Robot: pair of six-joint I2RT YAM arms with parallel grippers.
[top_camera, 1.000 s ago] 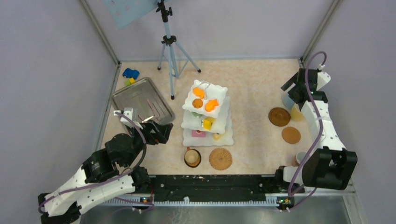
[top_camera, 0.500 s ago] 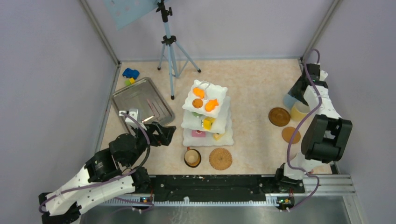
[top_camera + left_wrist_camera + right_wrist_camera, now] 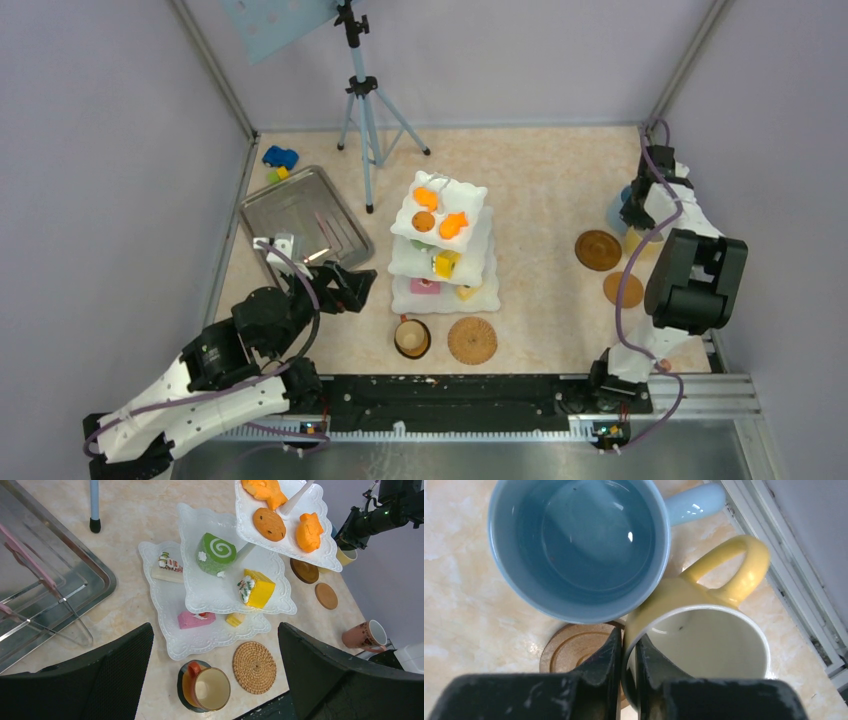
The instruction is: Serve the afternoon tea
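From above, you had the white three-tier stand (image 3: 445, 245) in the middle of the counter. The brown mug (image 3: 411, 337) and a wicker coaster (image 3: 472, 340) lay just beside it toward the near edge. Your left pincer (image 3: 350, 285) hung between the stand and the near corner of the steel tray (image 3: 300, 215), which lay along the left edge. Your right pincer (image 3: 637, 213) was down at the right edge, on the blue mug (image 3: 615, 212) and cream mug (image 3: 640, 240). From this view you could not tell its grip. A dark coaster (image 3: 598, 250) and a tan coaster (image 3: 623, 289) lay near those mugs. A blue toy car (image 3: 280, 157) sat in the far left corner.

Through the left wrist camera, your left pincer (image 3: 215, 630) was released, its fingers (image 3: 115, 680) spread wide with nothing between them. Beyond them the stand (image 3: 210, 592) carried orange pastries (image 3: 308, 530) on the top tier, a green roll (image 3: 216, 553) and yellow cake (image 3: 257, 588) on the middle tier, and a pink slice (image 3: 196, 620) on the bottom tier. A pinkish mug (image 3: 365, 635) stood upright near the near right corner.

Through the right wrist camera, your right pincer (image 3: 628, 655) was clenched on the cream mug (image 3: 704, 640). It had one finger inside the rim and one outside. The blue mug (image 3: 579, 545) touched it, both upright, and a brown coaster (image 3: 569, 647) showed beside the fingers.
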